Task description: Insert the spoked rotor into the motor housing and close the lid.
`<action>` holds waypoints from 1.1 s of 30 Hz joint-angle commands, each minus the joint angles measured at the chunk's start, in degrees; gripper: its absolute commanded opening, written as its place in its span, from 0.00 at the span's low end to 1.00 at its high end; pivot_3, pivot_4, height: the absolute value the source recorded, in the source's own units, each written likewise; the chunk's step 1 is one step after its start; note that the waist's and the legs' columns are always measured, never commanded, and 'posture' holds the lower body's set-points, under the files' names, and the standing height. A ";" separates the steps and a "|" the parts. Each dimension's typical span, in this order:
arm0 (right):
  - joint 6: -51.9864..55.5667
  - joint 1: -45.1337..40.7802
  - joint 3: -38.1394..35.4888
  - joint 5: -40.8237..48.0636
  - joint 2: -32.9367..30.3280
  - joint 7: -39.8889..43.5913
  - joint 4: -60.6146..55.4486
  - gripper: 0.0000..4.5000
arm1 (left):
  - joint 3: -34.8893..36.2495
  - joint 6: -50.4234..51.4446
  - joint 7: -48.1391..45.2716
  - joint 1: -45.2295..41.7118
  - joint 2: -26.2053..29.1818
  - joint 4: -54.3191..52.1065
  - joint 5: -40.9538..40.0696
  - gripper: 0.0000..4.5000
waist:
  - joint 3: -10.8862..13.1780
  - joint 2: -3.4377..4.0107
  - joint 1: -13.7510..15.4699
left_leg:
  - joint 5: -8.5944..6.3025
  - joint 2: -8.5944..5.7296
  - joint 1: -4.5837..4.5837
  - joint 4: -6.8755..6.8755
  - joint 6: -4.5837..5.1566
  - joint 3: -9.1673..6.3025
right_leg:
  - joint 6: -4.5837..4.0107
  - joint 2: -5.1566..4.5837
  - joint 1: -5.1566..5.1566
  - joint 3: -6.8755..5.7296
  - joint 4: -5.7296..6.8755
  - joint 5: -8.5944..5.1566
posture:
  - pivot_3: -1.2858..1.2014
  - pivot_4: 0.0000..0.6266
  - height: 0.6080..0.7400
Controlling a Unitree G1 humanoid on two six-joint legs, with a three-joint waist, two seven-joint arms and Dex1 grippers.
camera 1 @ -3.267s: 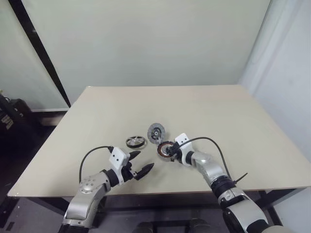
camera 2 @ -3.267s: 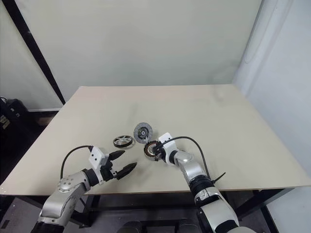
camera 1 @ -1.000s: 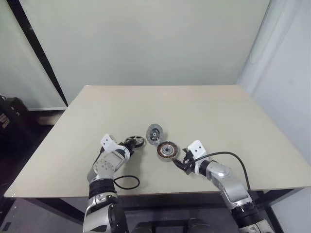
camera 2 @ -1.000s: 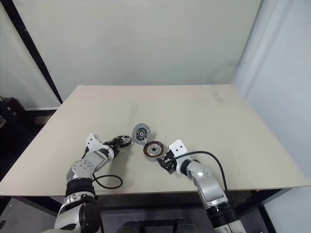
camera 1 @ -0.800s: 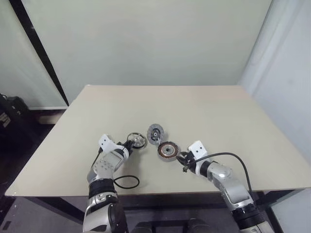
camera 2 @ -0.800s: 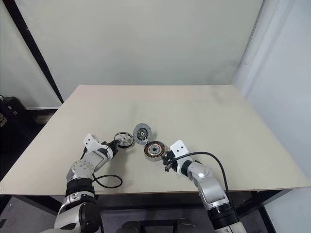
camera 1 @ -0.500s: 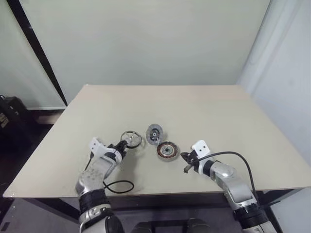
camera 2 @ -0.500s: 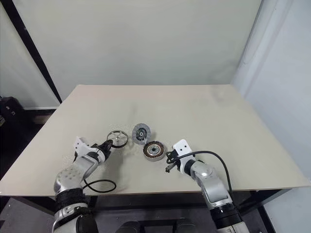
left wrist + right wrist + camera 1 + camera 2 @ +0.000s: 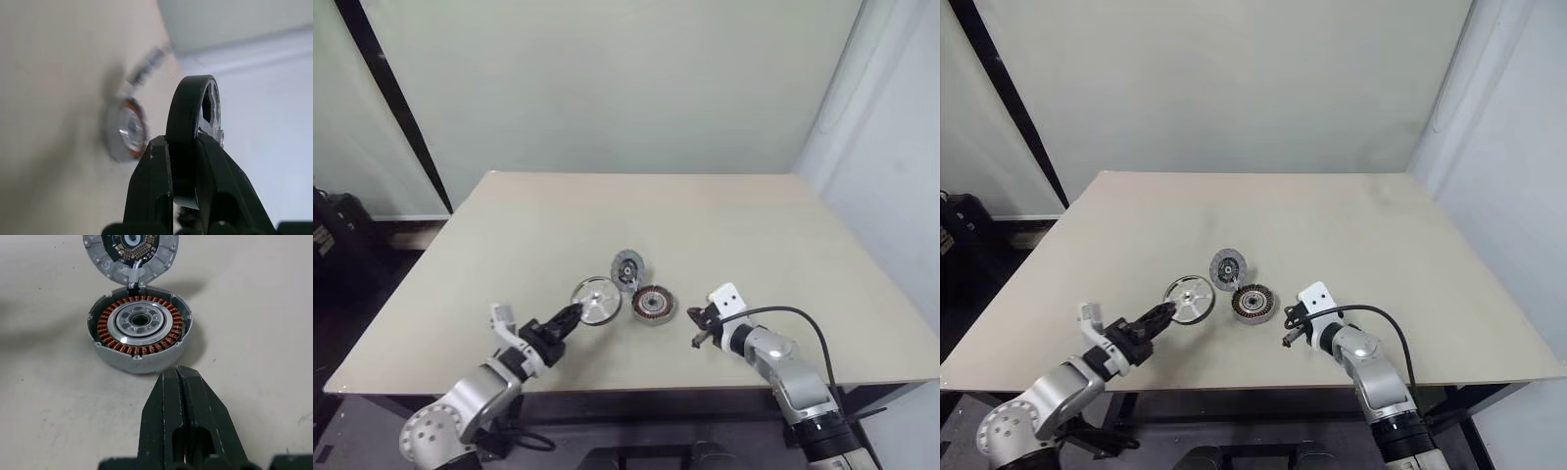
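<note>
My left gripper (image 9: 570,315) is shut on the rim of the spoked rotor (image 9: 596,300) and holds it off the table, just left of the motor housing (image 9: 653,304). In the left wrist view the rotor (image 9: 193,112) stands edge-on between the fingers (image 9: 156,181). The housing (image 9: 139,328) lies open on the table, showing copper windings around a silver centre. The lid (image 9: 129,249) stands tilted at the housing's far rim. My right gripper (image 9: 177,371) is shut and empty, low over the table just short of the housing's near side.
The beige table (image 9: 754,235) stretches wide behind and to both sides of the parts. Its front edge (image 9: 636,384) runs close under both arms. A black cable (image 9: 783,313) loops over the right wrist.
My left gripper closed on the rotor, lifted it off the table and carried it slightly nearer me and right toward the housing. My right gripper's fingers shut, and it shifted slightly right.
</note>
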 commanded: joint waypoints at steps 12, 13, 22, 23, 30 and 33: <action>-1.04 0.27 -0.52 0.57 -0.01 -1.42 -2.20 0.00 | -11.40 -11.08 -2.43 -13.65 -2.46 15.73 16.89 0.05 | -0.02 -0.01 0.00 | 0.07 -0.03 -0.11 -0.20 0.25 -0.01 | 0.01 0.12 -0.09 0.05 0.07 0.01 | 0.52 0.00 1.00; -1.11 0.43 -0.54 0.57 -0.01 -1.52 -2.13 0.00 | -11.95 -11.85 -3.19 -14.52 -2.72 17.41 18.44 0.05 | -0.02 -0.01 0.00 | 0.07 -0.04 -0.14 -0.20 0.25 -0.02 | 0.01 0.13 -0.10 0.05 0.07 0.01 | 0.52 0.00 1.00; -1.00 1.51 -0.91 0.64 -0.01 -2.36 -3.04 0.00 | -12.32 -13.69 -6.96 -18.45 -5.06 23.61 24.25 0.05 | -0.02 -0.01 -0.01 | 0.07 -0.05 -0.25 -0.10 0.25 -0.02 | 0.01 0.12 -0.12 0.06 0.05 0.01 | 0.52 0.00 1.00; -0.98 1.62 -0.90 0.66 -0.01 -2.48 -3.15 0.00 | -12.18 -13.73 -7.23 -18.58 -5.17 23.90 24.65 0.05 | -0.02 -0.01 -0.01 | 0.07 -0.05 -0.24 -0.10 0.25 -0.02 | 0.01 0.12 -0.12 0.06 0.05 0.01 | 0.52 0.00 1.00; -0.66 2.15 -0.89 0.74 -0.11 -2.90 -3.87 0.00 | -11.39 -15.01 -7.92 -20.37 -6.29 27.74 28.20 0.05 | -0.02 -0.02 -0.01 | 0.07 -0.06 -0.28 -0.10 0.26 -0.03 | 0.01 0.12 -0.15 0.06 0.05 0.01 | 0.52 0.00 1.00; -0.53 1.98 -1.01 0.80 -0.12 -2.99 -3.87 0.00 | -10.81 -16.10 -7.87 -21.30 -6.76 29.07 29.81 0.05 | -0.02 -0.02 -0.01 | 0.07 -0.06 -0.30 -0.10 0.26 -0.03 | 0.01 0.12 -0.15 0.06 0.05 0.01 | 0.52 0.00 1.00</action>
